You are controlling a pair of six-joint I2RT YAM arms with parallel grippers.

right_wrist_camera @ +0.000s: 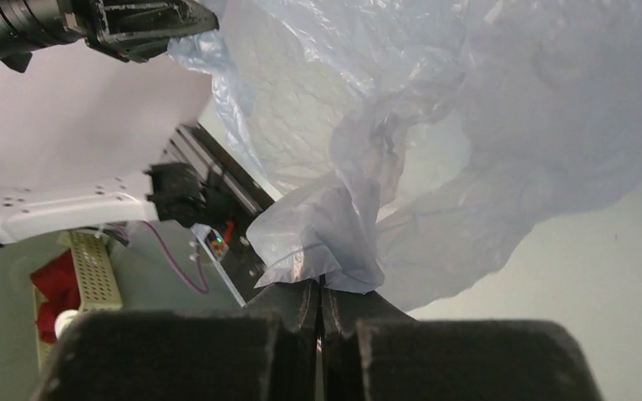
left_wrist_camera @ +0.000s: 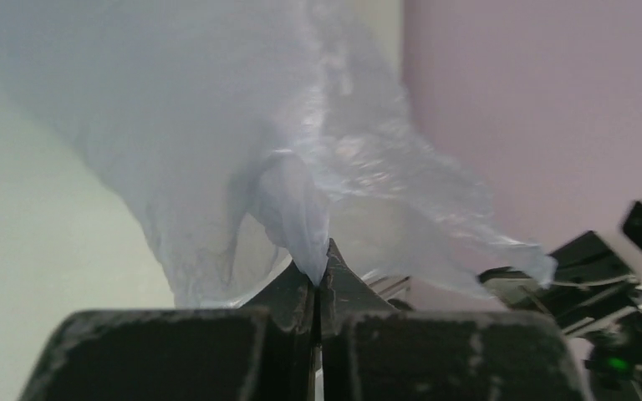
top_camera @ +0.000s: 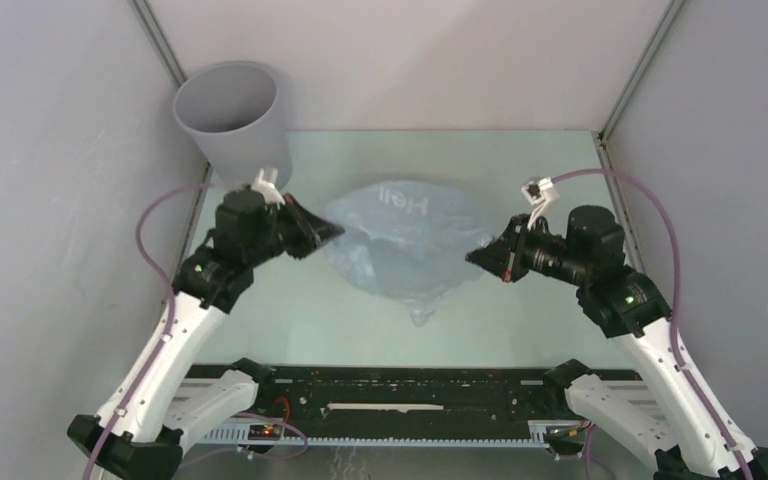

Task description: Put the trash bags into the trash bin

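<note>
The bag [top_camera: 405,250] hangs spread between the 2 arms over the middle of the desk [top_camera: 290,320], its long axis running left to right across the top view. The left jaws are clenched on a pinch of its left edge, and the right jaws are clenched on a gathered fold of its right edge. Whether its lowest tip touches the desk cannot be told. The bin [top_camera: 228,140] stands upright, mouth open, in the upper left of the frame, just behind the left wrist. It lies up and left of the bag, so the left arm is nearer. White lettering near the bag's top edge reads roughly "Hell", inverted. The rest is unreadable.
</note>
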